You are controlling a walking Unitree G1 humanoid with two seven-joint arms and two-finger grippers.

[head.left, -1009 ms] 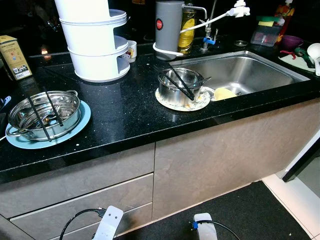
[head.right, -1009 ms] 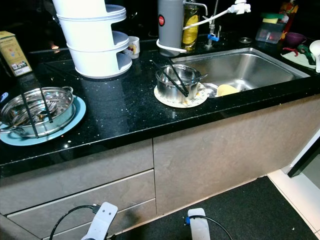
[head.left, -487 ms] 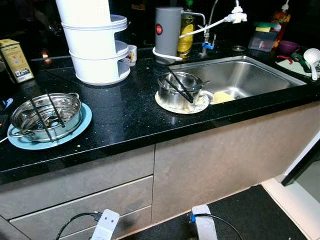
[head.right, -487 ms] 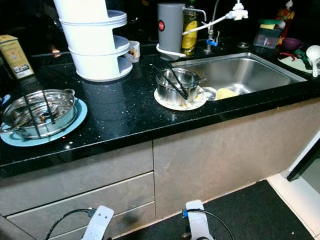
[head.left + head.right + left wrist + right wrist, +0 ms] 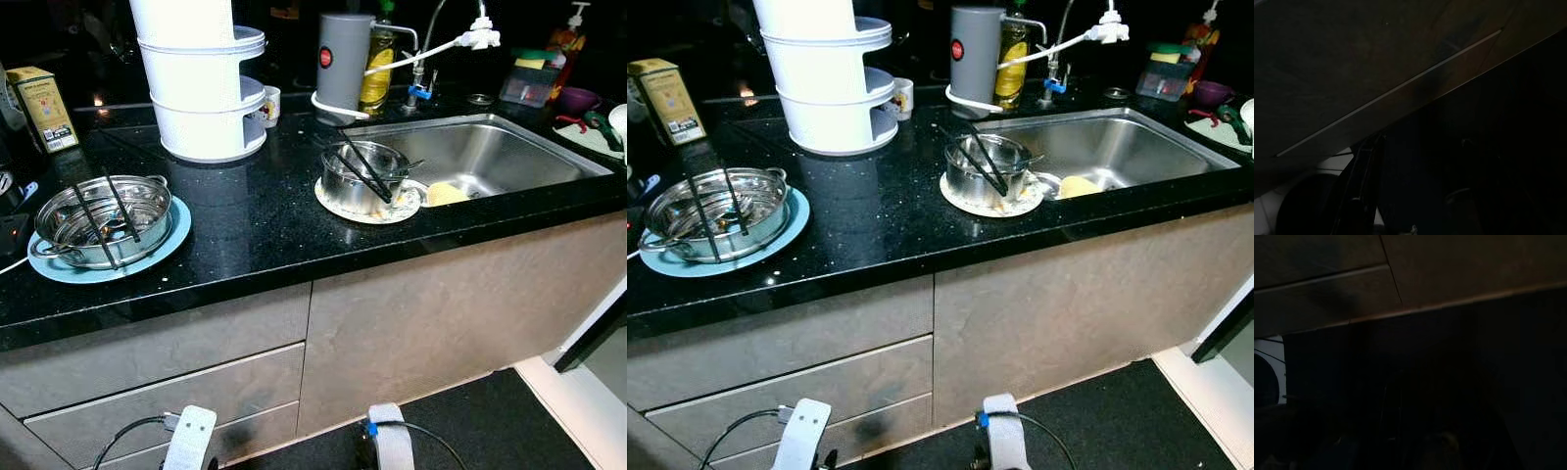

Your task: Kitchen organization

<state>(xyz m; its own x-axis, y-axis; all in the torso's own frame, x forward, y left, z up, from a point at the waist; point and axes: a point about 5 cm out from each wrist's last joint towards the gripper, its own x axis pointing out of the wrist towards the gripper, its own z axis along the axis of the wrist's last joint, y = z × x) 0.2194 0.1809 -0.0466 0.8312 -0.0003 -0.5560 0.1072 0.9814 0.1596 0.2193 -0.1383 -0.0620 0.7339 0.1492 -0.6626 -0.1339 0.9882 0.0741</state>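
On the black countertop (image 5: 245, 215), a steel pot (image 5: 103, 217) with two black chopsticks across it sits on a blue plate (image 5: 168, 243) at the left. A smaller steel pot (image 5: 362, 176), also with black chopsticks in it, stands on a white patterned plate (image 5: 338, 201) at the steel sink's (image 5: 509, 147) left rim. A yellow sponge (image 5: 446, 193) lies in the sink. My left arm (image 5: 189, 443) and right arm (image 5: 390, 448) hang idle low before the cabinet. Both wrist views are very dark. One black finger (image 5: 1359, 196) is faintly outlined in the left wrist view.
A white tiered rack (image 5: 201, 88), a mug (image 5: 271, 102), a grey canister (image 5: 340, 64), an oil bottle (image 5: 377, 73) and a white faucet (image 5: 475, 37) stand at the back. A yellow box (image 5: 41, 108) is far left. Grey drawers (image 5: 147, 392) lie below, above a dark floor mat (image 5: 509, 431).
The whole picture has shifted right and slightly down, so the camera moved. The pots, plates and the rest keep their places on the counter. Both arms still hang low.
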